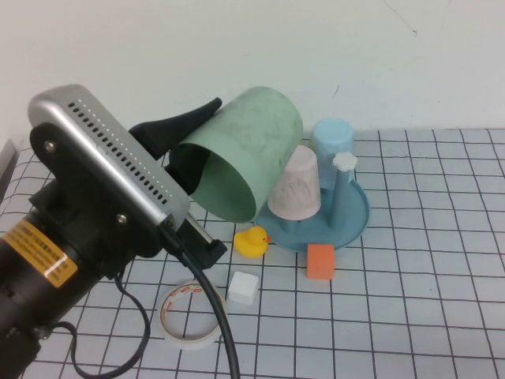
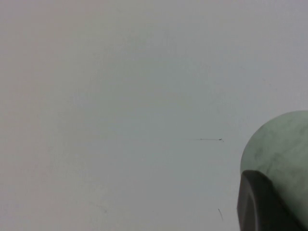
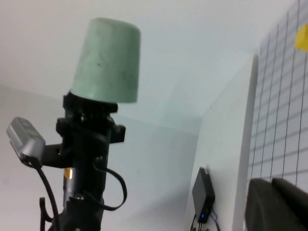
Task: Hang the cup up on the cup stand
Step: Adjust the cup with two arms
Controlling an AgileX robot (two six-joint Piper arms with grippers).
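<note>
We find a white table [image 1: 442,316] ruled with a dark grid, set against a plain pale wall [image 1: 355,55].

The left gripper [image 1: 189,170] is raised above the table's left side and is clamped on the cup [image 1: 241,154], one black finger [image 1: 177,126] outside the wall, another inside the mouth. The cup is held in the air, lying sideways: its long axis is about level, open mouth facing the near left, closed base toward the far right.

The cup stand [image 1: 351,217] sits beyond, well apart from the cup, already bearing a whitish-pink cup [image 1: 296,185] and a light blue cup [image 1: 331,142], both inverted.

On the table we note a yellow duck [image 1: 251,241], an orange block [image 1: 319,260], a white cube [image 1: 242,288] and a tape roll [image 1: 189,314].

Only a dark edge of the right gripper [image 3: 276,204] shows, in its own wrist view; it is shut and empty.
</note>
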